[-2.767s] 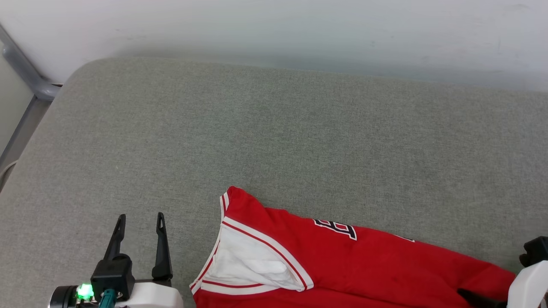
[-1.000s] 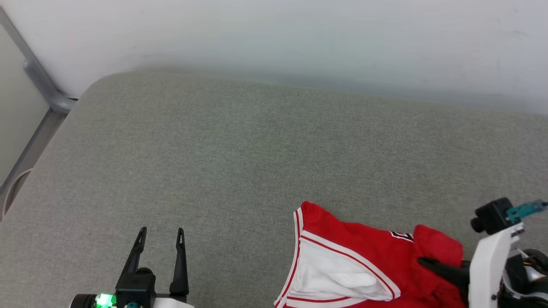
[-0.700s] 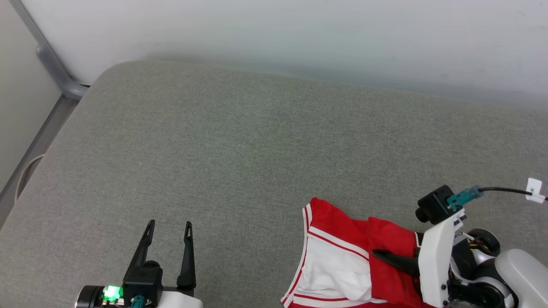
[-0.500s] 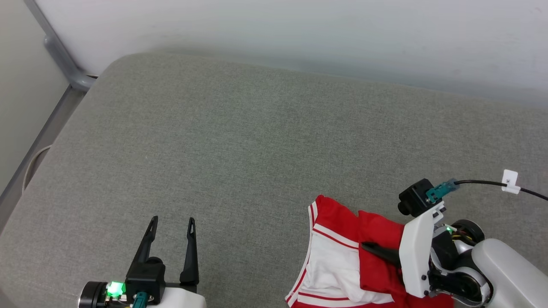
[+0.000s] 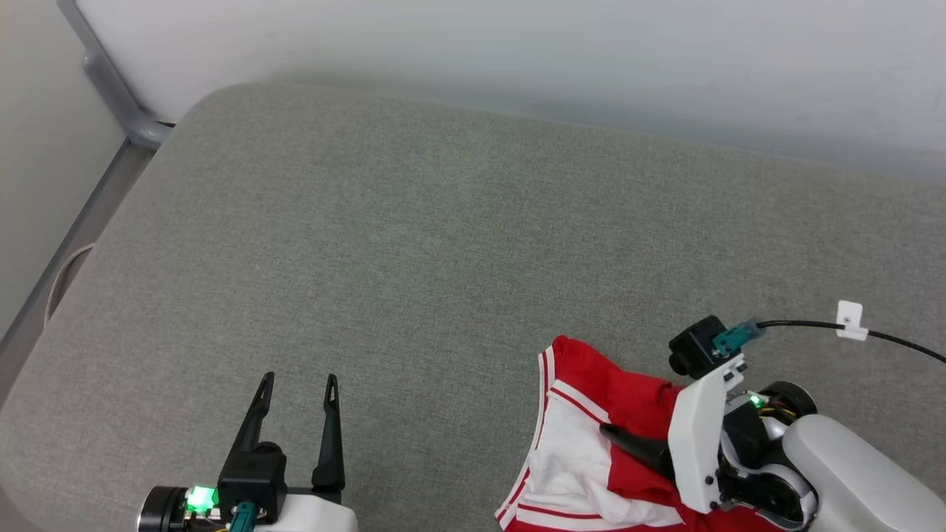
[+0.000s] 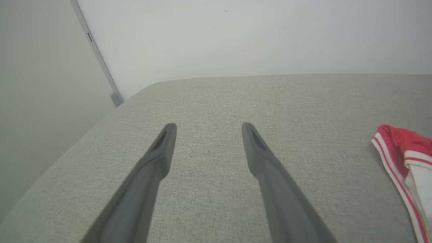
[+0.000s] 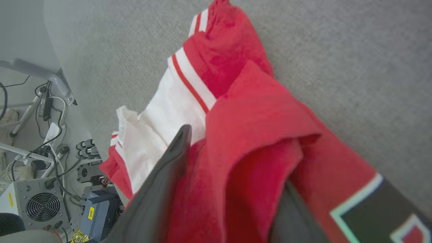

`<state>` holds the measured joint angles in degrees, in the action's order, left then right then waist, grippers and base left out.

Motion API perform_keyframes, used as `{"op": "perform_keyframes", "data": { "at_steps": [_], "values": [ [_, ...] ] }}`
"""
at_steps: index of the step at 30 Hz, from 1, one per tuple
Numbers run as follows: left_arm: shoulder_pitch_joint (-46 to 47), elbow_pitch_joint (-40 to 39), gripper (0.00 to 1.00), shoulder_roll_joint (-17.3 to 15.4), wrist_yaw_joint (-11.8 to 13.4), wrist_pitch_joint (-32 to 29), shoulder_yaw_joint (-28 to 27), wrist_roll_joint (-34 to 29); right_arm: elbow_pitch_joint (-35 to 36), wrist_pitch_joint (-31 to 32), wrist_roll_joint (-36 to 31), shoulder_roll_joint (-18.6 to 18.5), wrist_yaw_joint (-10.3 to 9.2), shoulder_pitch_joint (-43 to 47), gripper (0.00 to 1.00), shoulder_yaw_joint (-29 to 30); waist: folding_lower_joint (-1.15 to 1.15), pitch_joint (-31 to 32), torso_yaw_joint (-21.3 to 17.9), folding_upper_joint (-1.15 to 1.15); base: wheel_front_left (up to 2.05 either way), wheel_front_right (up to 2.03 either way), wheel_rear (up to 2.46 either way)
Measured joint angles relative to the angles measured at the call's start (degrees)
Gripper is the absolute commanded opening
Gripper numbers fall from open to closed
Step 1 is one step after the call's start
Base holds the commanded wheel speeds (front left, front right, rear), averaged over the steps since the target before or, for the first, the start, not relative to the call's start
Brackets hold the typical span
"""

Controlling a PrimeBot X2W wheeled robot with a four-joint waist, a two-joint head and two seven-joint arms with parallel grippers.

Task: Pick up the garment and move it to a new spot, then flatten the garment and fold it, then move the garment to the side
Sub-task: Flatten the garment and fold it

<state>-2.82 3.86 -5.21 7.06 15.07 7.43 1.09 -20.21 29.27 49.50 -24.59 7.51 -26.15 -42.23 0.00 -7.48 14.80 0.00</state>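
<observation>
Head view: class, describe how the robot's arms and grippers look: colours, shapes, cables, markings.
Both grippers have long, dark, tapering fingers. The left gripper sits on a black block with a green light and a teal connector. The right gripper joins a white plate bearing a black camera, a teal plug and a black cable with a white tag.

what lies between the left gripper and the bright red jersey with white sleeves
Nothing but bare grey fabric padding between left gripper and red jersey, seen in the head view.
</observation>
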Motion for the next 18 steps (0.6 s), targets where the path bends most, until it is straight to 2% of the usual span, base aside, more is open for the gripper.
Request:
{"op": "perform_keyframes", "data": {
  "at_steps": [8,11,15,18],
  "values": [
    [-1.9,0.1,1.0,-0.7,0.0,0.0,-0.9,0.0,11.4,-8.4,0.9,-7.5,0.0,5.2,1.0,4.2,0.0,3.1,-2.1,0.0,0.0,0.0,0.0],
    [-2.9,-0.2,1.0,-1.1,0.0,0.0,-1.4,0.0,14.9,-12.4,-2.0,-9.2,0.0,7.3,1.0,8.1,0.0,4.2,-3.4,0.0,0.0,0.0,0.0],
    [-3.9,-0.5,1.0,-1.3,-0.1,0.0,-2.0,0.0,16.9,-19.5,-8.9,-8.9,0.0,10.5,1.0,15.2,0.0,5.7,-5.2,0.0,0.0,0.0,0.0],
    [-4.2,-0.6,1.0,-1.6,-0.3,0.0,-2.3,0.1,17.5,-24.9,-15.4,-6.1,0.01,13.0,1.0,21.1,0.0,6.7,-6.5,0.0,0.0,0.0,0.0]
  ]
}}
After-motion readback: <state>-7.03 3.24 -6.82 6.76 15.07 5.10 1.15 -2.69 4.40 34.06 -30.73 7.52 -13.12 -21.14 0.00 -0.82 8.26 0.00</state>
